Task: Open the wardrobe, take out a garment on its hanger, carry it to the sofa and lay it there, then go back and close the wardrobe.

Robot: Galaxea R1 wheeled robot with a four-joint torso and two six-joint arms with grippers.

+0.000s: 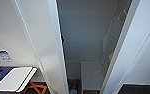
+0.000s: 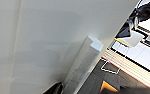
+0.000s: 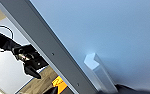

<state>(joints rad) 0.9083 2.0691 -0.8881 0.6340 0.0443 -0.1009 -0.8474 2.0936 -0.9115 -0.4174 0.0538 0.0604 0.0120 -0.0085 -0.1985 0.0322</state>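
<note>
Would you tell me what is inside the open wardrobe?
Inside the wardrobe a white garment hangs at the right, partly hidden by the right door. A white box or shelf sits low down. The hanger cannot be made out.

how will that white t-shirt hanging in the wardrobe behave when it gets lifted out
The white T-shirt hangs in soft folds against the wardrobe side, so it is probably floppy and light. It would likely swing on its hanger once moved. The gap between the open doors looks narrow, so the loose fabric may brush or catch on a door edge.
</note>
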